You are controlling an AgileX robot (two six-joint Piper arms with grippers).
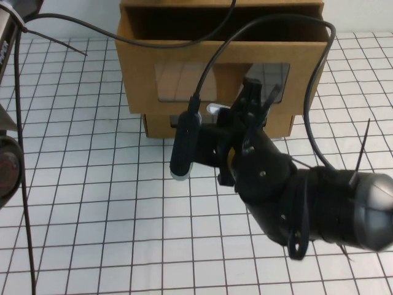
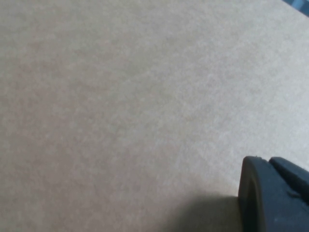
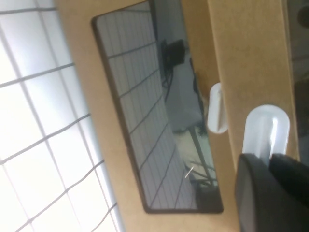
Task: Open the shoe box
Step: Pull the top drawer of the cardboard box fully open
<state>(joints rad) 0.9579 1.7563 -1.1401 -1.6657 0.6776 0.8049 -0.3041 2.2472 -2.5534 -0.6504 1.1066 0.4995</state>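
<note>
Windowed shoe box (image 1: 141,80), left tool (image 2: 275,193), right tool (image 1: 258,92) close

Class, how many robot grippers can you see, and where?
2. The right gripper pinches the white tab at the front edge of the shoe box lid. The left gripper, partly seen, shows only in its wrist view, against a plain tan surface.

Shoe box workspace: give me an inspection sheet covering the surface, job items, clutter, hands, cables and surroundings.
Surface: white gridded table.
Job's things: cardboard shoe box at the table's far side, its lid with a window in front.
Clutter: nothing seen.
Hands: right hand closed on the white tab at the lid's lower front edge; left hand close to a plain tan surface, outside the high view.
Cables: black cables arc from the right arm over the box.
Surroundings: nothing seen.
</note>
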